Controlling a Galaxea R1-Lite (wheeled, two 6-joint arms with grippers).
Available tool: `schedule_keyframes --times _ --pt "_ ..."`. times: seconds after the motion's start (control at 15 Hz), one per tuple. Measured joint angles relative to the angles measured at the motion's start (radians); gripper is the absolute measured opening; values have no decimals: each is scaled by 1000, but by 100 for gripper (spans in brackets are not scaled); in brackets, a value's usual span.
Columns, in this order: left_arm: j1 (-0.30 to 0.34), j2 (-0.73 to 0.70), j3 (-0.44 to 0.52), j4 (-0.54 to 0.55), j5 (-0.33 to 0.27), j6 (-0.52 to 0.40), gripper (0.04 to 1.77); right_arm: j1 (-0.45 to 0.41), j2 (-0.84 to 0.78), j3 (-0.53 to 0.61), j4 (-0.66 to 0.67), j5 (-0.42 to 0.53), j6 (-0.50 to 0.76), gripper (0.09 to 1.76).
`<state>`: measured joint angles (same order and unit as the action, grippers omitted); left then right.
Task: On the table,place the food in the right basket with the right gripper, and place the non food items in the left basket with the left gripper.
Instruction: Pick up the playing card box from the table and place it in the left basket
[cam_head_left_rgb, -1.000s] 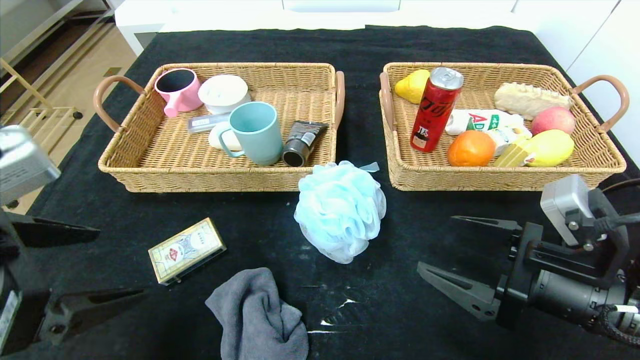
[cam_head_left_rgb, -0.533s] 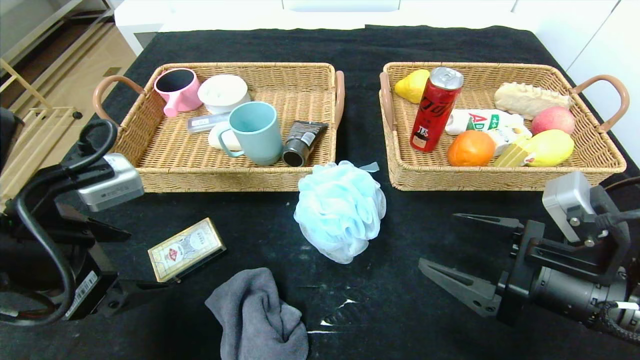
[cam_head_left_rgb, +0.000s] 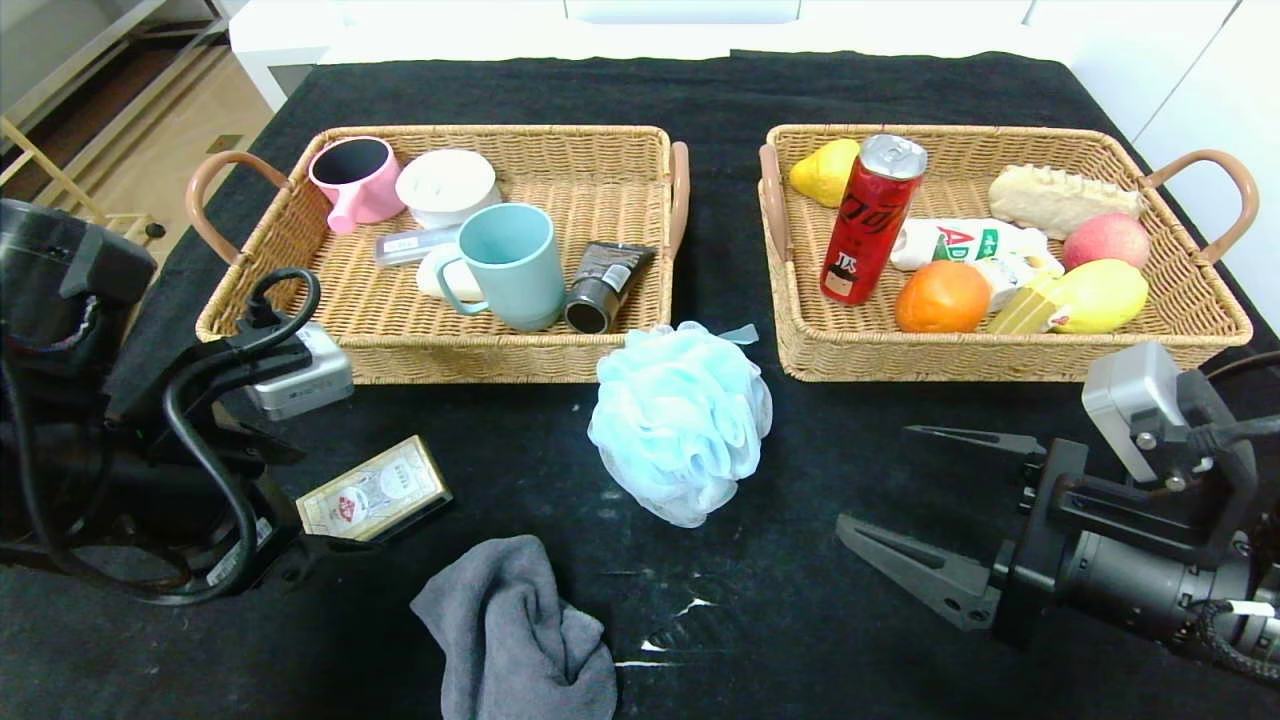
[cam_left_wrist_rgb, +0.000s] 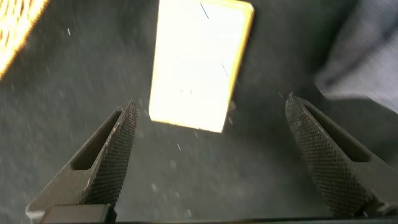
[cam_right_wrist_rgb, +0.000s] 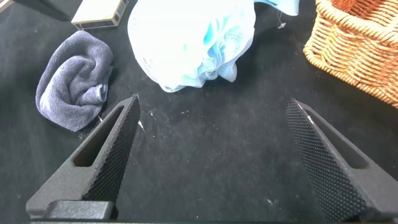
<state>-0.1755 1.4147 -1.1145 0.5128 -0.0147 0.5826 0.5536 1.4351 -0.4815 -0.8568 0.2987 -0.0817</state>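
Observation:
A gold-edged card box (cam_head_left_rgb: 372, 497) (cam_left_wrist_rgb: 199, 62), a light-blue bath pouf (cam_head_left_rgb: 680, 420) (cam_right_wrist_rgb: 193, 37) and a grey cloth (cam_head_left_rgb: 515, 630) (cam_right_wrist_rgb: 74, 78) lie on the black table in front of the baskets. My left gripper (cam_head_left_rgb: 335, 498) (cam_left_wrist_rgb: 211, 106) stands open over the table, the card box's near end just ahead of its fingertips, nothing held. Open and empty, my right gripper (cam_head_left_rgb: 872, 480) (cam_right_wrist_rgb: 212, 102) hangs to the right of the pouf. The left basket (cam_head_left_rgb: 300, 340) holds cups, a jar and a tube. The right basket (cam_head_left_rgb: 1000, 355) holds fruit, bread and a red can (cam_head_left_rgb: 870, 220).
The grey cloth lies just right of the left gripper's lower finger (cam_head_left_rgb: 330, 545). The pouf touches the front corner of the left basket. The right basket's corner (cam_right_wrist_rgb: 360, 43) is close to the right gripper. A floor and shelving lie beyond the table's left edge.
My left arm has swung in from the left edge and come up to the card box, gripper still open. The right gripper has barely shifted.

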Motion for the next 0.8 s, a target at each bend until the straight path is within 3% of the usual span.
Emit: schedule_keyframes --times 0.33,0.8 --pt "3 72 -11 -54 39 9 172 -12 2 -3 0 0 0 171" --pt "2 113 -11 -65 30 -2 172 -19 4 -5 0 0 0 171"
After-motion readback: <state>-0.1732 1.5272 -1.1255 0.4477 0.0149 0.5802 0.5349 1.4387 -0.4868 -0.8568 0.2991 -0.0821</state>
